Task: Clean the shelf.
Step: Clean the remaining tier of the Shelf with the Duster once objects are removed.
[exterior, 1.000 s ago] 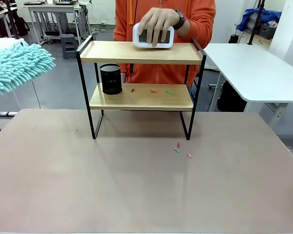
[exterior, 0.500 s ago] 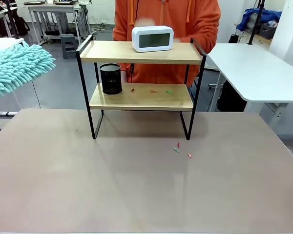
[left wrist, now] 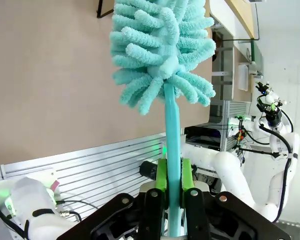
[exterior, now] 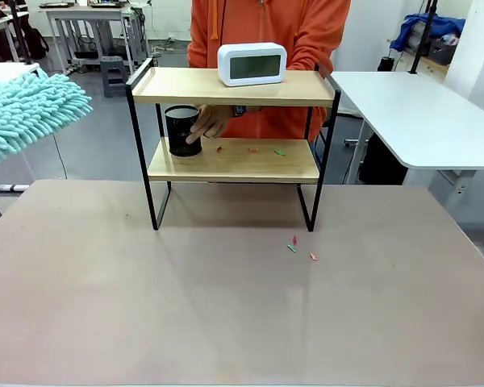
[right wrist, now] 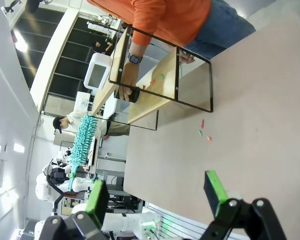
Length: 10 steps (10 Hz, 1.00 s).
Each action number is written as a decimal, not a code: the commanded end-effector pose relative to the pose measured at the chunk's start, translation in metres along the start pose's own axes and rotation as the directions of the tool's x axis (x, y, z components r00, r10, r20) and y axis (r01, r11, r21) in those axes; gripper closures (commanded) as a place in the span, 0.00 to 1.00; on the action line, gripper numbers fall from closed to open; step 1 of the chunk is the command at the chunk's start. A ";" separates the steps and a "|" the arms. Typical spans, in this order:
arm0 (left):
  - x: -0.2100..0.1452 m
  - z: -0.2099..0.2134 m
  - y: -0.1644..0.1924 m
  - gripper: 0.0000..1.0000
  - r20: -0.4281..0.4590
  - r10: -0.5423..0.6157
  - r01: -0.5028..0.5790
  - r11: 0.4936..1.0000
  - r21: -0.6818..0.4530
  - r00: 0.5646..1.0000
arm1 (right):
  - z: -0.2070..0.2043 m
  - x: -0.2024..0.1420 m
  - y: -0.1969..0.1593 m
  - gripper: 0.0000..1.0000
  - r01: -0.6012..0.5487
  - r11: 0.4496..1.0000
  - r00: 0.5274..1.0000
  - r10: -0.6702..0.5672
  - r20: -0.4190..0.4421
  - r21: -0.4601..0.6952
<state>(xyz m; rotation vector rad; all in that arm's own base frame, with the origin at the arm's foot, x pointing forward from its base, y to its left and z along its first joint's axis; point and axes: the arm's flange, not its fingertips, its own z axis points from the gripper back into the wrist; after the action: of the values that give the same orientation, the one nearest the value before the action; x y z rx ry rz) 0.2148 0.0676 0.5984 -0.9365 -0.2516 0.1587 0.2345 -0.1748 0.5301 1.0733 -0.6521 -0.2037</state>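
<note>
The shelf (exterior: 185,87) stands on the brown desk (exterior: 226,322) at 12 o'clock from the desk's middle, near the far edge, with its four black legs on the desk surface. On its top board a white digital clock (exterior: 252,64) stands upright, close to the middle of the board. On the lower board a black mesh cup (exterior: 179,133) stands at the 9 o'clock end, and a few small coloured scraps (exterior: 279,151) lie from the middle of this board toward 3 o'clock. Behind the shelf, at 12 o'clock, we see a person in an orange top (exterior: 266,24). The person's hand (exterior: 211,122) reaches in between the two boards, and its fingers lie against the 3 o'clock side of the cup. Some more scraps on the desk (exterior: 294,242) lie just at 6 o'clock of the shelf's front leg on the 3 o'clock side. Far at 9 o'clock from the shelf, at the edge of the front view and raised above the desk, we see the fluffy turquoise head of a duster (exterior: 28,113). In the left wrist view the robot's left hand (left wrist: 173,172) is clenched on the duster's turquoise handle, with one green pad pressed on each side of it. In the right wrist view the robot's right hand (right wrist: 156,190) is released, its two fingers spread wide with nothing between them, well apart from the shelf.
</note>
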 end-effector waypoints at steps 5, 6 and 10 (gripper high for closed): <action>-0.024 0.025 -0.008 0.88 -0.065 -0.070 0.070 0.998 -0.005 0.995 | -0.001 0.002 0.001 0.00 -0.025 0.999 1.000 0.025 0.017 0.024; -0.042 0.032 -0.013 0.88 -0.174 -0.149 0.150 0.989 -0.004 0.974 | -0.001 0.002 0.001 0.00 -0.025 0.999 1.000 0.025 0.017 0.024; -0.083 -0.012 -0.039 0.88 -0.440 -0.298 0.353 0.934 0.047 0.847 | -0.001 0.002 0.001 0.00 -0.025 0.999 1.000 0.025 0.017 0.024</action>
<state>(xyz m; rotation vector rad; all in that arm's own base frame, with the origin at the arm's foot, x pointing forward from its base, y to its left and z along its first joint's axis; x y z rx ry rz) 0.1322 0.0256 0.6162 -0.8036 0.0086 -0.2696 0.2344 -0.1750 0.5300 1.0736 -0.6526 -0.2041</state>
